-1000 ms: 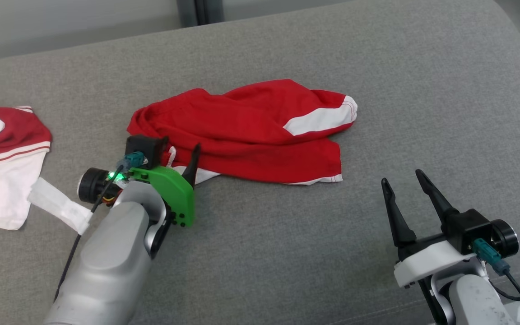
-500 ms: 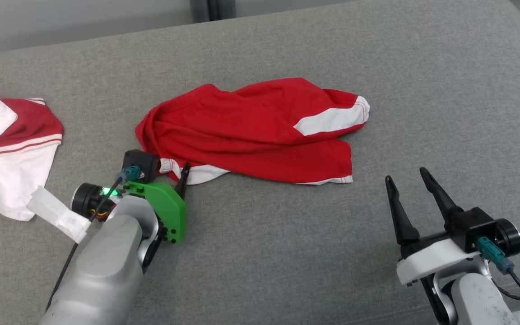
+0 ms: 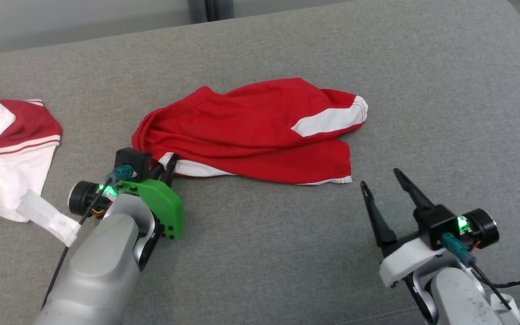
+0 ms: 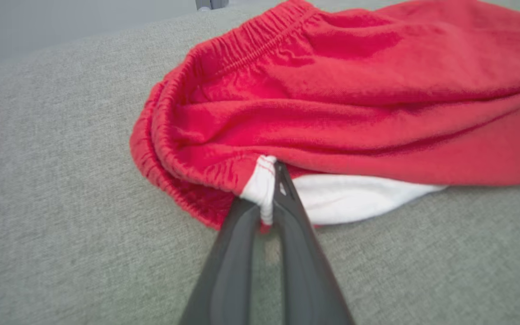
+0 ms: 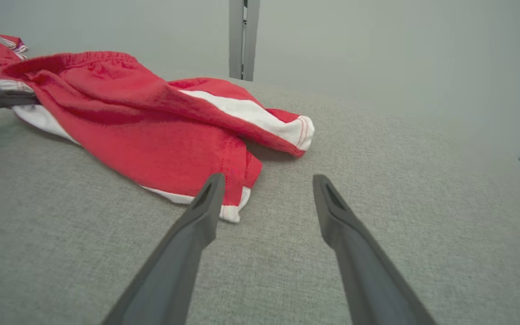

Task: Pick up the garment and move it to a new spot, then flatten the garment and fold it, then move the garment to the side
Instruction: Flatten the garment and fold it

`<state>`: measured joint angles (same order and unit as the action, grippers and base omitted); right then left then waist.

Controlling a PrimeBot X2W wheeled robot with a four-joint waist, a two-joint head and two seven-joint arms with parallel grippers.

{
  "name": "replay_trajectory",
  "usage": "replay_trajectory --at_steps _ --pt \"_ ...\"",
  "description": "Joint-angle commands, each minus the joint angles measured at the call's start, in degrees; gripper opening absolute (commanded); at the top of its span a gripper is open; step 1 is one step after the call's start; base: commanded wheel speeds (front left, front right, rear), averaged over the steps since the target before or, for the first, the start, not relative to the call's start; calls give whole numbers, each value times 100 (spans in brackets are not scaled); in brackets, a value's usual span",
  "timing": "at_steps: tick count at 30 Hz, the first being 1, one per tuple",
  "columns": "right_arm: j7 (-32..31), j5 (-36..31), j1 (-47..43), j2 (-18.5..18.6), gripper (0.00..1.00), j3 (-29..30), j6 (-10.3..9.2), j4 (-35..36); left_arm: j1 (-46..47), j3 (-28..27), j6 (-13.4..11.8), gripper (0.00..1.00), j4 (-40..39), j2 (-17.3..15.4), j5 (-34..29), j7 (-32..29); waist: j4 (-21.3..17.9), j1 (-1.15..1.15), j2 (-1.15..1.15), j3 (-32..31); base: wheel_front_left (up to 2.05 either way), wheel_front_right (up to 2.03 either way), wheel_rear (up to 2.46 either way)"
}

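Note:
The garment [image 3: 251, 126] is a pair of red shorts with white side panels, lying crumpled on the grey cushioned surface [image 3: 264, 234]. My left gripper [image 3: 169, 161] is shut on the garment's near-left corner, pinching a white hem fold [image 4: 263, 189] beside the elastic waistband [image 4: 251, 43]. My right gripper [image 3: 381, 178] hovers open just right of the garment's lower right hem corner [image 5: 230, 210], apart from it and holding nothing. The right wrist view has the garment [image 5: 151, 131] ahead and to the left of my fingers.
A second red and white garment [image 3: 2, 153] lies at the far left edge, with a white tag-like strip [image 3: 45, 216] beside my left wrist. A grey post [image 5: 240, 38] stands behind the surface. Bare grey cushion stretches in front and to the right.
My left gripper's fingers have closed on the garment's near-left white hem. My right gripper has shifted left toward the garment. The camera has shifted slightly.

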<state>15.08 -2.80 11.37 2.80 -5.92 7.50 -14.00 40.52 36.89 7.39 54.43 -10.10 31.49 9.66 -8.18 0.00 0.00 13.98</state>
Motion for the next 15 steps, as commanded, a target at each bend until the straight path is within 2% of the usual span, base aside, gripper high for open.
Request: replay_trajectory --at_steps 1,6,15 --pt "13 -177 100 26 100 -49 -3 -221 -55 25 19 0 -68 -66 21 83 43 0 0 -5 0 0 0" --pt "13 -768 459 24 100 -157 -3 -1146 -179 156 19 0 -412 -105 112 270 214 0 0 -13 0 0 0" --pt "14 -1217 1086 29 100 -47 -4 -2035 -339 200 4 0 -1131 -257 170 425 421 0 0 109 0 0 0"
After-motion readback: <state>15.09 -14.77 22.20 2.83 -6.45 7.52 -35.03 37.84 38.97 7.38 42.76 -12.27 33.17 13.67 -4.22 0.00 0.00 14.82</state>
